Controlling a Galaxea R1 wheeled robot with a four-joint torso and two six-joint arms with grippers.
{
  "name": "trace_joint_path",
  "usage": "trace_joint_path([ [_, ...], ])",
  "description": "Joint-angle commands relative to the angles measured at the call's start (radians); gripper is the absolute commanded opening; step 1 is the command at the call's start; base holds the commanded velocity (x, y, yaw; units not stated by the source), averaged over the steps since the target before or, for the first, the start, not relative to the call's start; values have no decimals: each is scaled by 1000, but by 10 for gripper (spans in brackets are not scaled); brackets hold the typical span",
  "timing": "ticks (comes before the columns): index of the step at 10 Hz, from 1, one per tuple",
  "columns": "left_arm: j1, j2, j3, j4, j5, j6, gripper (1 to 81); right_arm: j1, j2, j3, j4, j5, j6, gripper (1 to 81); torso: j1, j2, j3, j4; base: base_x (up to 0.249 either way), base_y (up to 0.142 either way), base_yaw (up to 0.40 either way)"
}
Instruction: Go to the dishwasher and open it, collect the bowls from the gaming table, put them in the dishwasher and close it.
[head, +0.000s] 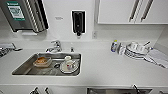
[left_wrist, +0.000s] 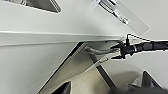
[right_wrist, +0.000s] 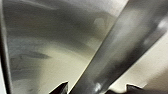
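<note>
1. Robot stands square to the counter (head: 105, 67). Below its front edge, low in the head view, a strip of steel: the dishwasher (head: 117, 91), right of the sink (head: 25, 68).
2. Step in hand, as I judge it: opening the dishwasher. No bowls from the gaming table anywhere here.
3. Right wrist view sits tight against the steel front. The handle (right_wrist: 120, 47) runs as a thick bar across it, passing between two dark fingertips (right_wrist: 61, 88), one on each side. Fingers apart, straddling the bar, not clamped so far as I can see.
4. Left gripper: dark points show at the edge of the left wrist view, and they are apart. Nothing seems held.
5. Next move, by my reckoning: close on the bar squarely, then pull out and down along the door's arc. The bar looks smooth and glossy, so a shallow grip could slip.
6. What the head view adds: the whole worktop. Tap (head: 55, 46), a cup on a plate (head: 68, 65) and a tub (head: 42, 61) in the sink, soap bottle (head: 114, 46), stacked plates (head: 136, 51) to the right. The bar-and-finger contact is too low and small there to read.
7. What the left wrist view adds: white cabinet fronts from above, a cable (left_wrist: 100, 51) running to my right gripper (left_wrist: 140, 47).
</note>
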Motion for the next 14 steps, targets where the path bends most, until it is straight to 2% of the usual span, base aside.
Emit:
trace_joint_path([
  [1,-85,-32,29,9,22,11,811,62,-39,49,-84,-108,-4,811,0,0,0,0,0,0,0],
  [5,-85,-23,28,9,22,8,811,25,-100,130,-195,-113,-7,811,0,0,0,0,0,0,0],
  [8,-84,-14,26,9,22,8,811,13,-122,155,-199,-165,-8,811,0,0,0,0,0,0,0],
  [11,-85,-17,26,9,22,8,811,8,-74,132,-205,-163,-5,811,0,0,0,0,0,0,0],
  [14,-84,-17,23,9,22,8,811,108,-146,233,-186,-153,2,811,0,0,0,0,0,0,0],
])
